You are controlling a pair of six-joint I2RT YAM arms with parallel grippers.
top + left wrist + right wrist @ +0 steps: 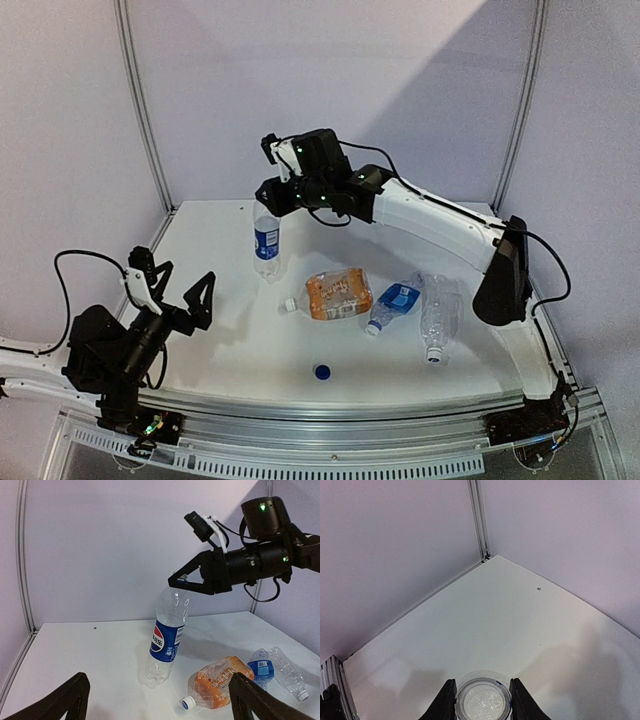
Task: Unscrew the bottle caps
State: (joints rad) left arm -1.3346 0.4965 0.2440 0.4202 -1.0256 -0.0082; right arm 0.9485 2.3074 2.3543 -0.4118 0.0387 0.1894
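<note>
Top camera: the Pepsi bottle (266, 240) stands upright toward the far left of the table (230, 345). Its long axis is vertical and its top is hidden under the right gripper (262, 196). The orange bottle (340, 295) lies on its side mid-table, with its white cap (288, 306) pointing left. Just to its right lie the blue-labelled bottle (393, 304) and the plain bottle (438, 315), both with necks toward the near edge. A loose blue cap (321, 372) sits alone nearer the arms. The left gripper (180, 285) hovers at the left, spread wide and holding nothing.

Left wrist camera: the Pepsi bottle (167, 640) leans slightly, neck up between the right gripper's fingers (192, 582). Its mouth has no cap (only a fleck of blue shows there). The plain bottle (287, 670) is near the right edge.

Right wrist camera: looking at a slant across the table, the two fingers (445, 700) close on either side of the bottle's round clear top (482, 702). What is inside is hard to make out.
</note>
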